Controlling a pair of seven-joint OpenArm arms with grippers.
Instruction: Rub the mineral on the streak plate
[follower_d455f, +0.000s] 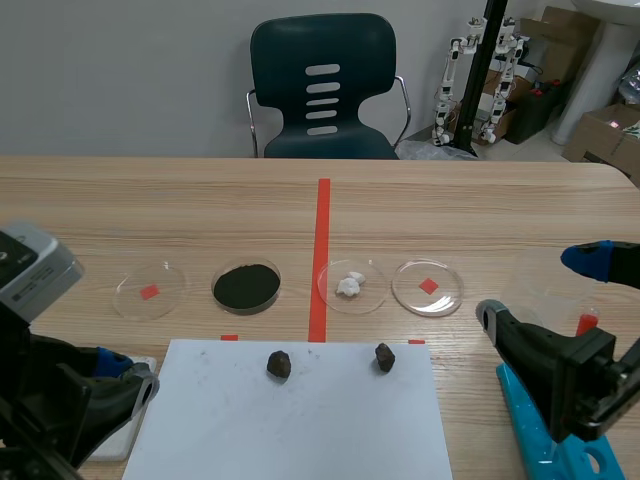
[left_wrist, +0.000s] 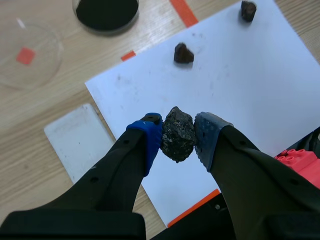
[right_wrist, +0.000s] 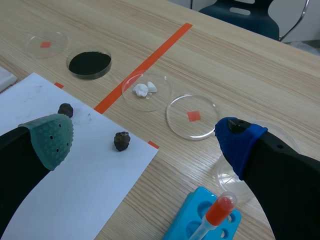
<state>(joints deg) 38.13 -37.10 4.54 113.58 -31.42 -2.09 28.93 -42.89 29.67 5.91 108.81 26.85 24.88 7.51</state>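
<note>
Since the scene view buries the left arm's tip behind its own housing, I read the grip from the left wrist view. There the left end effector (left_wrist: 177, 139) is pinching the mineral (left_wrist: 177, 131), a dark, rough, speckled lump, between its blue pad and its grey pad. The lump sits over the near part of the white paper sheet (left_wrist: 240, 85), close to its edge. Contact with the paper: cannot tell.

The streak plate (left_wrist: 80, 141), a plain white tile, lies flat on the surface (left_wrist: 30, 115) just beside the sheet on my left. It is off to the side of the fingers, not under the mineral. In the scene view only a corner of it shows past the left arm, and the right wrist view cuts it down to a sliver.

The right end effector (right_wrist: 144, 142) stands spread wide with nothing between its pads. Its blue pad hides part of a clear dish (right_wrist: 282, 134).

On the sheet lie one small dark stone (follower_d455f: 279, 364) and a second stone (follower_d455f: 385, 357), apart from each other. Beyond the sheet stand a dish of black powder (follower_d455f: 246, 310) and a dish with white lumps (follower_d455f: 370, 295).

A blue rack (right_wrist: 185, 225) holding an orange-capped tube (right_wrist: 220, 210) is cut off at the frame edge.
</note>
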